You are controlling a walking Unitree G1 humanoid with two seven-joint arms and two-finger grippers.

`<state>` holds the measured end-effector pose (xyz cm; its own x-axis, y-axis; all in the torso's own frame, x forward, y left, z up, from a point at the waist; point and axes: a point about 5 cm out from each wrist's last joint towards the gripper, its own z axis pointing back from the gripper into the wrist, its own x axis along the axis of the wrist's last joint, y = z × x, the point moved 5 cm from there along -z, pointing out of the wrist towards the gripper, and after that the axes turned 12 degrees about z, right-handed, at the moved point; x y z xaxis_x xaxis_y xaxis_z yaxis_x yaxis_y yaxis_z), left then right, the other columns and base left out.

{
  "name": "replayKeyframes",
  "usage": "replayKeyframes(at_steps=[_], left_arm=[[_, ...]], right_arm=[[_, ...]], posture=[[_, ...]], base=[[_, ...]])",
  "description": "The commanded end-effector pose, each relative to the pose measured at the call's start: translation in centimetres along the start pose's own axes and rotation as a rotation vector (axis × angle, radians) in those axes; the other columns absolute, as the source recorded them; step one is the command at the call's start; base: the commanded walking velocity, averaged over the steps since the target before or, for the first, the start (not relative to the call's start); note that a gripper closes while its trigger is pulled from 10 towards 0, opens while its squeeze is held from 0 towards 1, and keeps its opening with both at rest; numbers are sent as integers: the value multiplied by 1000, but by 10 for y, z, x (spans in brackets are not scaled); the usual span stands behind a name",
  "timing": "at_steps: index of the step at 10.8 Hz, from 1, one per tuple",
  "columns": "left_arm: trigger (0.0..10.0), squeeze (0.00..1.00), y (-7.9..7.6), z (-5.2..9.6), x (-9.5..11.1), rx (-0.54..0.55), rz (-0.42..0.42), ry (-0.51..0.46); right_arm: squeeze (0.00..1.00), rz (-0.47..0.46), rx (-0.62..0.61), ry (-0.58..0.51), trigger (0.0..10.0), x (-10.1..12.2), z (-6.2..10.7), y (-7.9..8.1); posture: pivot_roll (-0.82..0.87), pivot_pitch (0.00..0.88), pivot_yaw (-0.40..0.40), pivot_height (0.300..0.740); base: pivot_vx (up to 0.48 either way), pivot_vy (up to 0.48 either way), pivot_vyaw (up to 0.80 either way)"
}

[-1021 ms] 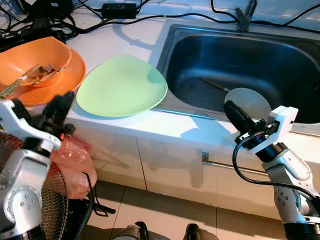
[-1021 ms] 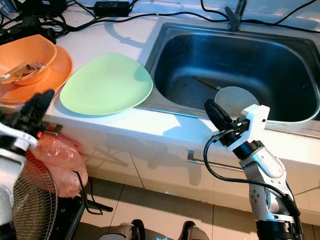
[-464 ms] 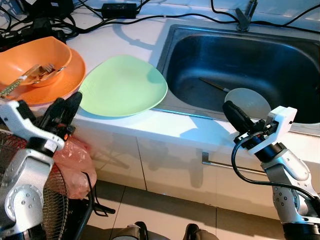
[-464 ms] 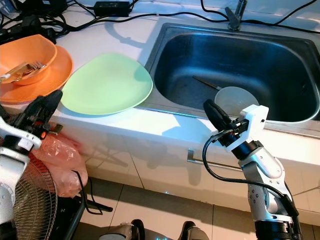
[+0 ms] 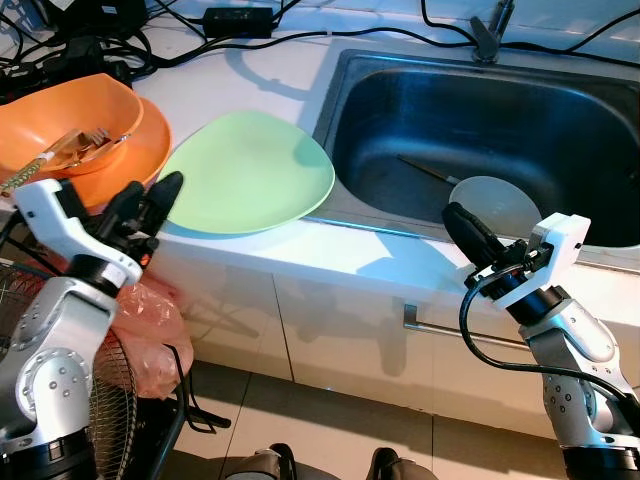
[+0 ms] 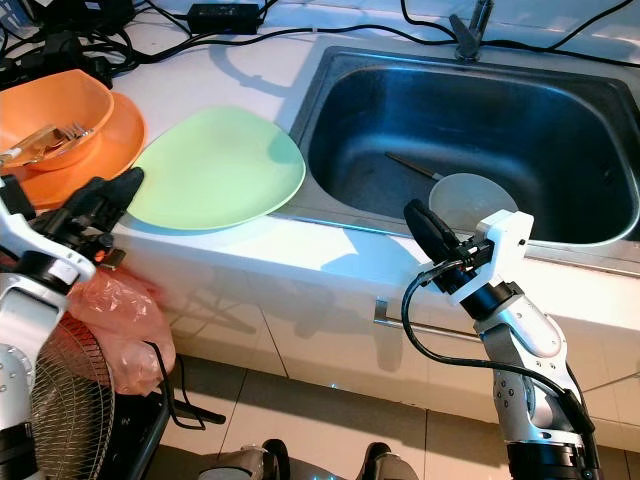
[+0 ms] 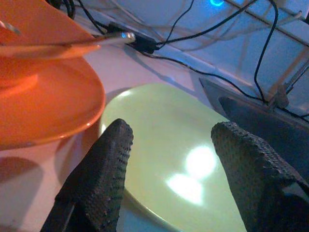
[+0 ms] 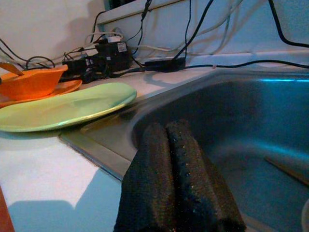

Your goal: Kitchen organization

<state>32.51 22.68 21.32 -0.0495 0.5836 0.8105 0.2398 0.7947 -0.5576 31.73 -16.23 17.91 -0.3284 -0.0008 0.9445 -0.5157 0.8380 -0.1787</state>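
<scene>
— On the counter (image 5: 280, 60), left of the sink (image 5: 480, 130), sits the green plate (image 5: 250, 170), flat, its near edge just short of the counter's front lip.

— Which way does it point?

— It's roughly teardrop-shaped; the narrow end points right, toward the sink, so its long axis runs along the counter's front edge. And look, the left gripper (image 5: 150, 200) is level with the plate's near-left rim, fingers spread wide, nothing between them. From the left wrist camera the two fingers (image 7: 101, 179) frame the plate (image 7: 174, 159), one to each side of its edge.

— Touching it?

— Can't tell; they're right at the rim.

— And beside it?

— An orange bowl (image 5: 70, 115) with cutlery (image 5: 70, 150) in it, standing on an orange plate (image 5: 130, 165) just left of the green one. Black cables (image 5: 150, 30) snake along the back.

— The other arm?

— Right gripper (image 5: 468, 235) hovers over the counter's front strip by the sink's near rim, fingers pressed together, holding nothing. A pale bowl (image 5: 495, 200) lies in the basin just behind it, with a thin stick (image 5: 428, 170) alongside.
</scene>
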Motion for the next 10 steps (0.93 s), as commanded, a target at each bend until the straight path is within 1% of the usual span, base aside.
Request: replayKeyframes(at_steps=[1,2,3,5,6,7,8,10], left_arm=[[10000,0,2,0,5,21,1,-10],[10000,0,4,2,9,35,16,-35],[10000,0,10,5,9,62,26,-44],[10000,0,20,9,5,107,44,-47],[10000,0,22,8,2,118,53,-39],[10000,0,21,6,1,122,59,-34],[10000,0,19,-2,-3,135,67,-18],[10000,0,14,-11,2,129,116,-36]], right_arm=[[0,-74,15,117,10000,-32,9,12],[0,-74,16,118,10000,-32,9,12],[0,-73,17,119,10000,-32,9,12],[0,-74,19,121,10000,-32,9,13],[0,-72,19,124,10000,-33,9,12],[0,-71,21,124,10000,-33,9,12],[0,-72,22,124,10000,-33,8,13],[0,-71,21,124,10000,-33,8,14]], posture=[[85,193,74,740],[90,194,73,740],[89,195,73,740],[90,194,71,740],[87,198,67,740],[85,197,66,740],[82,197,68,740],[77,195,72,740]], base=[[0,0,0],[0,0,0],[0,0,0],[0,0,0],[0,0,0],[0,0,0],[0,0,0],[0,0,0]])
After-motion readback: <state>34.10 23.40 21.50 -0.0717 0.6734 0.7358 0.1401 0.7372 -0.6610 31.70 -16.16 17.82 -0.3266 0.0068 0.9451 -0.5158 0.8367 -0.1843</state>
